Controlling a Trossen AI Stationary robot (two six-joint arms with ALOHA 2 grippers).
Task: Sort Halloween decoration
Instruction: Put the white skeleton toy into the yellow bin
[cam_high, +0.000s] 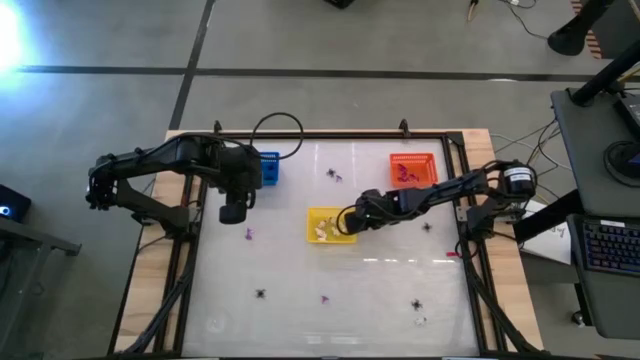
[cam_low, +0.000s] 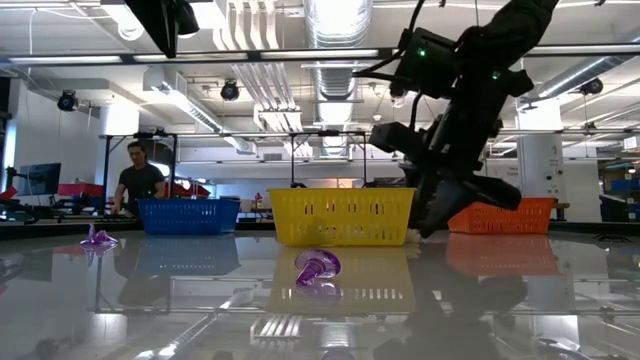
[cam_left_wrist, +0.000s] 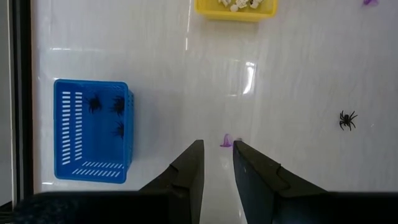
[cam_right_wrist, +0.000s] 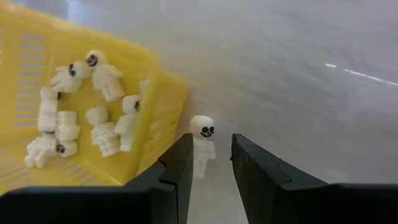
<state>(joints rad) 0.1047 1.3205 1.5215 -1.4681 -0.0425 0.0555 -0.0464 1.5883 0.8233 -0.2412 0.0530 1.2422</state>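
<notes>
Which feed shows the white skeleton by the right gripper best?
Right wrist view: the skeleton stands between the open fingers of the right gripper, just outside the yellow basket. In the high and low views the arm hides it.

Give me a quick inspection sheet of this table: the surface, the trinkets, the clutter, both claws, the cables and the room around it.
Surface: glossy white table, wooden edges.
Job's things: black spiders in the blue basket; white skeletons in the yellow basket; purple pieces in the orange basket; spiders and purple trinkets lie loose on the table.
Clutter: nothing seen.
Grippers: left gripper open above a purple trinket; right gripper beside the yellow basket, a white skeleton between its fingers, grip unclear.
Cables: black loop at the far edge.
Surroundings: person behind; desk with keyboard.
</notes>
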